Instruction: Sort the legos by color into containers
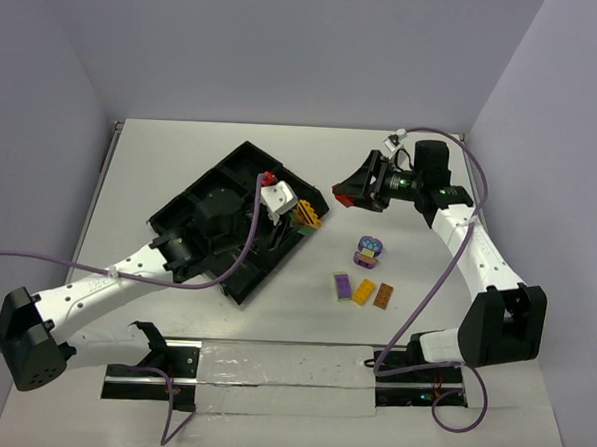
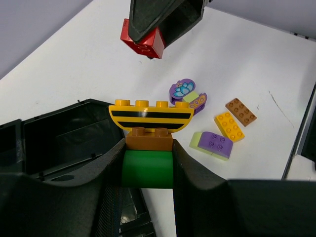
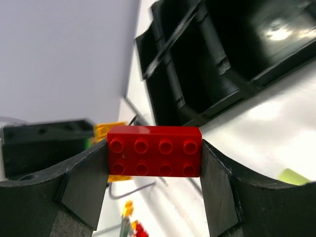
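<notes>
Red brick (image 3: 154, 157), long axis spanning the jaws, gripped by right pincer (image 3: 154, 163); black divided tray (image 1: 244, 153) lies to its left. Left pincer (image 2: 148, 148) (nearer the tray) clamps a green-brown-yellow stack (image 2: 149, 123) at the tray's right edge.

White shells with black joints are seen on the left arm (image 1: 95, 288) and right arm (image 1: 477, 255) — purple cable (image 1: 36, 258) is strung along each. Left hand (image 1: 300, 215) and right hand (image 1: 349, 192) are moulded black.
</notes>
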`<state>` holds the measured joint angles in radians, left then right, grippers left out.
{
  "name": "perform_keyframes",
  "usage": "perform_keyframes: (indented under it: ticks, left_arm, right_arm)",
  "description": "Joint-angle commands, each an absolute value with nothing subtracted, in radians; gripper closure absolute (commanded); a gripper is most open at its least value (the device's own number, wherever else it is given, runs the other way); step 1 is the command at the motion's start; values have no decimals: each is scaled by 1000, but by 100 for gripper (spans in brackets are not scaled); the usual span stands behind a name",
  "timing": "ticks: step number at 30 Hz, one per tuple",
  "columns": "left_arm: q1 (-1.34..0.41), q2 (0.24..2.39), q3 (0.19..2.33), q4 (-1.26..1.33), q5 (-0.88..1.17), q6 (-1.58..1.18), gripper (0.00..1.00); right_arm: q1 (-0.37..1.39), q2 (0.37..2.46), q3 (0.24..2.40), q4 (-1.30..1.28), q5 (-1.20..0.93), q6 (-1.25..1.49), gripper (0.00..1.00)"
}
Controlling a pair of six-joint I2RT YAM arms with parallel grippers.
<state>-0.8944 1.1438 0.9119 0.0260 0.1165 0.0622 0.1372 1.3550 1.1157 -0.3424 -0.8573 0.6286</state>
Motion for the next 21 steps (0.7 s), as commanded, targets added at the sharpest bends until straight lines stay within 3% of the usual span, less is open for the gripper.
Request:
perform_keyframes:
  ticks: [1, 9, 15, 21]
  left_arm:
    - [-897, 1091, 951, -49, 14, -6, 100]
    - [-815, 1021, 1019, -176, -141, -253, 100]
    - [-627, 984, 961, -118, -68, -466, 100]
    - [-587, 957, 911, -82, -119, -613, 100]
  right_arm:
    - [135, 1363, 1193, -426, -661, 563, 47]
    - [233, 1397, 1233, -520, -279, 517, 48]
    - [390, 1548, 1379, -535, -140, 532, 47]
    - [464, 1759, 1567, -548, -83, 549, 47]
